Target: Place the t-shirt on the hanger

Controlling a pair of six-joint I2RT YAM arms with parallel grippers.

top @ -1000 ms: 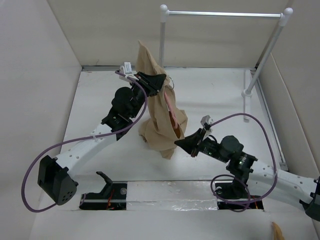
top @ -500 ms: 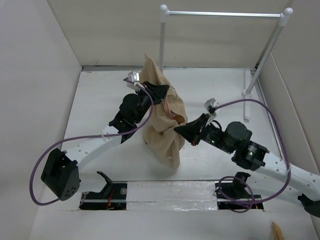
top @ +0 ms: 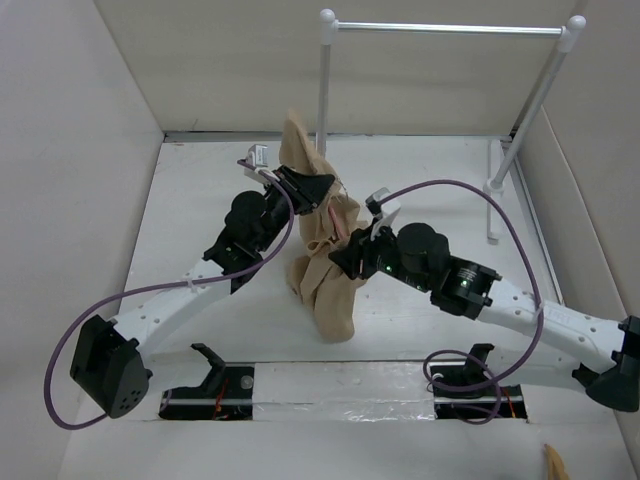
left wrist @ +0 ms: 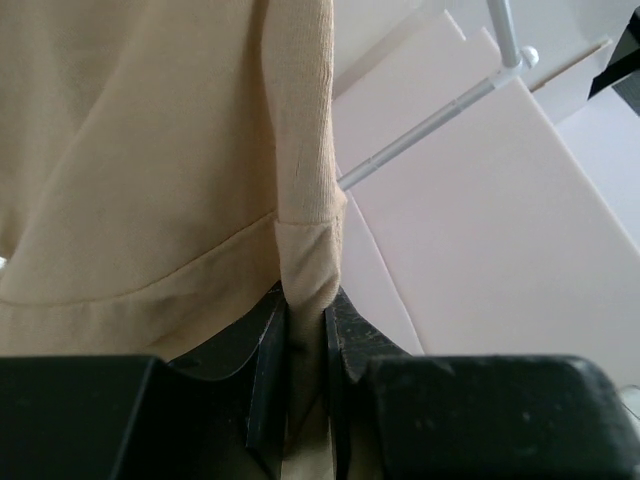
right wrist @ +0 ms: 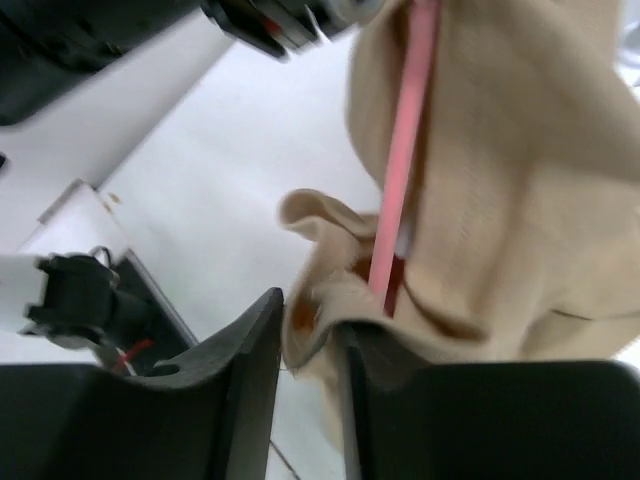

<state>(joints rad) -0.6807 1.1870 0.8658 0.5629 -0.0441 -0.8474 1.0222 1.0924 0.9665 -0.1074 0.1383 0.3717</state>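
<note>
Aloft over the middle of the white table, the tan t-shirt hangs bunched, with the pink hanger running through its folds. The left gripper, at 12 o'clock on the cloth, pinches a seamed edge. The right gripper, at 4 o'clock, straddles a fold, and whether it is gripping cannot be told. The rack stands beyond at 12 o'clock.
</note>
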